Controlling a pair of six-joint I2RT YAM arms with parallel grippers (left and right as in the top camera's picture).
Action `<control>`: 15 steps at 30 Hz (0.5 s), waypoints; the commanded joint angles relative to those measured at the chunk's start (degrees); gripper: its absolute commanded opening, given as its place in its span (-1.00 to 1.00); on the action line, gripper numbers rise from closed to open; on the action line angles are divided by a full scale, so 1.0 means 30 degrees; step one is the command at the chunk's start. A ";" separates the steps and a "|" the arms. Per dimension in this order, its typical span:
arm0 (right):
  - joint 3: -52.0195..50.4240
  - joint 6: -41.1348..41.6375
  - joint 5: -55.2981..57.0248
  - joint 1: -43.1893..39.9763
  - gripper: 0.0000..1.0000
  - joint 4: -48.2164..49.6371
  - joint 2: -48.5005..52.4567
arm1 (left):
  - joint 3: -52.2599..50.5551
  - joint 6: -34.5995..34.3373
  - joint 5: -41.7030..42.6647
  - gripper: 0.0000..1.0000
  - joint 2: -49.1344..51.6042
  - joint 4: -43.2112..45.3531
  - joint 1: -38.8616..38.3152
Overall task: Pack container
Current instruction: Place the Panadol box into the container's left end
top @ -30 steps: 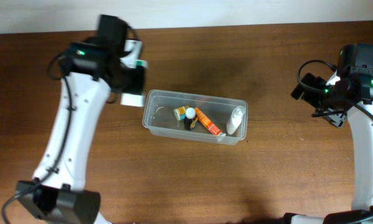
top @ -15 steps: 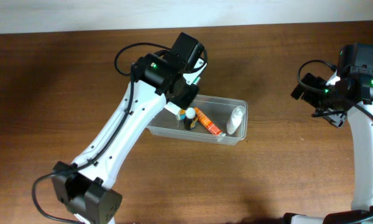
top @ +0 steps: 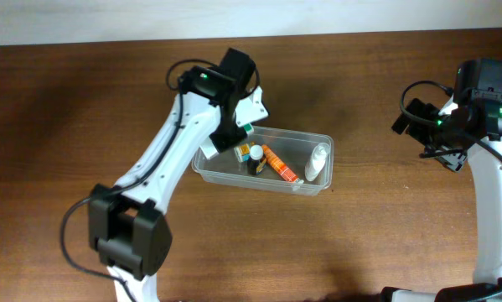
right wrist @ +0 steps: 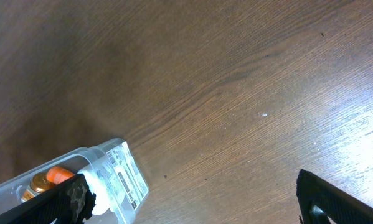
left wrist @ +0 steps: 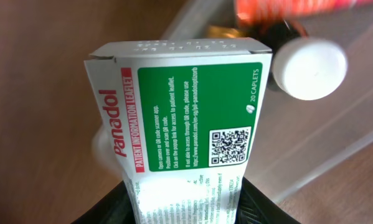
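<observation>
The clear plastic container [top: 318, 186] sits mid-table and holds a dark bottle with a white cap [top: 256, 156], an orange tube [top: 280, 164] and a white bottle [top: 317, 163]. My left gripper [top: 244, 117] is shut on a white and green Panadol box [left wrist: 180, 118], held above the container's left end; the box also shows in the overhead view [top: 252, 111]. In the left wrist view the white cap [left wrist: 309, 68] lies just beyond the box. My right gripper [top: 442, 127] is open and empty at the far right, well away from the container [right wrist: 114, 168].
Bare brown wood table [top: 385, 243] surrounds the container. A pale wall strip [top: 66, 21] runs along the table's far edge.
My left arm swung from the left of the container to over its left end with the box in its grip, then turned sharply. The right arm has not moved.
</observation>
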 commanded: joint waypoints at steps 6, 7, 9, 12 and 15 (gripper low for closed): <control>0.0248 0.0160 -0.0102 -0.0073 0.97 -0.0007 -0.0386 | -0.0248 0.0073 -0.0619 0.99 0.0911 0.0007 0.0000; 0.0248 0.0160 -0.0102 -0.0073 0.97 -0.0007 -0.0386 | -0.0051 -0.0648 -0.1464 0.99 0.0838 0.0007 0.0015; 0.0248 0.0160 -0.0102 -0.0073 0.97 -0.0007 -0.0386 | 0.0525 -0.2047 -0.2892 0.99 0.0685 0.0000 0.0102; 0.0248 0.0160 -0.0102 -0.0073 0.97 -0.0007 -0.0386 | 0.1311 -0.3963 -0.3483 1.00 0.0124 -0.0066 0.0481; 0.0248 0.0160 -0.0102 -0.0073 0.97 -0.0007 -0.0386 | 0.1909 -0.5989 -0.3840 0.99 -0.0758 -0.0233 0.1086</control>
